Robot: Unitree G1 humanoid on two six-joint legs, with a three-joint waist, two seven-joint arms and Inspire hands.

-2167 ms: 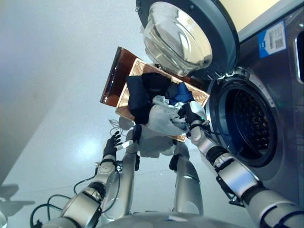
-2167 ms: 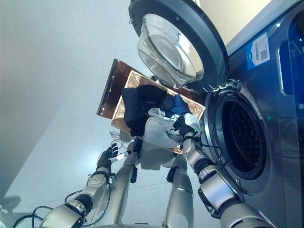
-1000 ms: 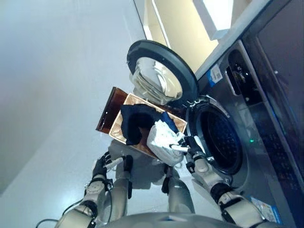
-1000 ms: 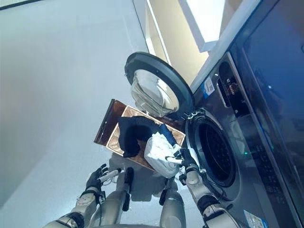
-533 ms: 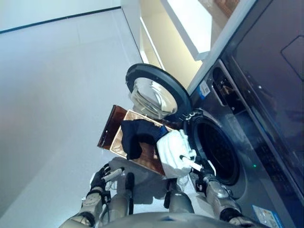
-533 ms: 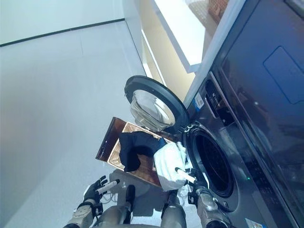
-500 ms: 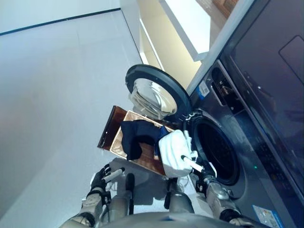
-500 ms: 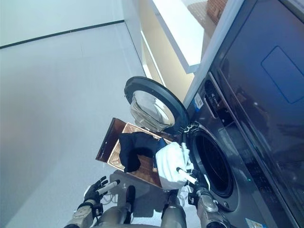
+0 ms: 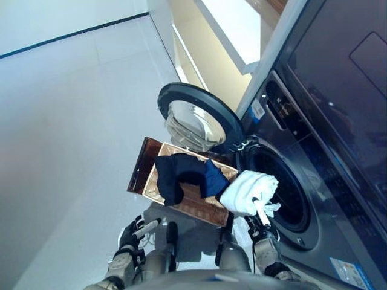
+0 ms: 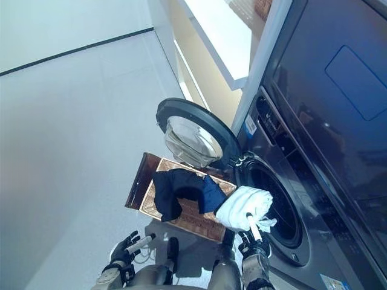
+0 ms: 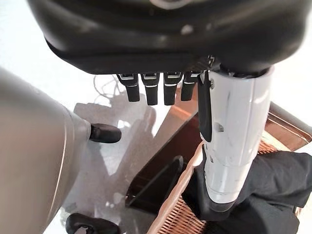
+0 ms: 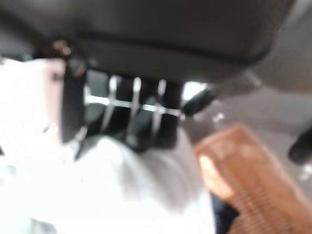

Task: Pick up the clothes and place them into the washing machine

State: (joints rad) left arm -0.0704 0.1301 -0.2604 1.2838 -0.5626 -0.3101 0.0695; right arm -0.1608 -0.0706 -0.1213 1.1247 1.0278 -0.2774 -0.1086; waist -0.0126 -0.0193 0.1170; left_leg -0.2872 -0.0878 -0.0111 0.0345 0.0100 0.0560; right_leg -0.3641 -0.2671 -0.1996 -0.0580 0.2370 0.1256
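Note:
My right hand (image 9: 261, 229) is shut on a white garment (image 9: 248, 192) and holds it up at the near rim of the washing machine's open drum (image 9: 289, 192). In the right wrist view my hand's (image 12: 146, 29) fingers curl into the white cloth (image 12: 141, 200). The wicker basket (image 9: 192, 206) sits on the dark brown box (image 9: 140, 166) left of the machine. It holds dark navy clothes (image 9: 172, 175) and a blue piece (image 9: 213, 179). My left hand (image 9: 130, 234) hangs open and empty low beside the box. In the left wrist view the hand (image 11: 161, 29) is above the basket's rim (image 11: 178, 197).
The round machine door (image 9: 195, 124) stands swung open above the basket. The machine's dark front panel (image 9: 338, 109) rises at the right. Pale floor (image 9: 66, 121) spreads to the left. A light counter (image 9: 230, 30) runs behind the machine.
My right hand has carried the white garment from over the basket's right end to the drum's mouth. The camera has also shifted. The left hand has moved up a little.

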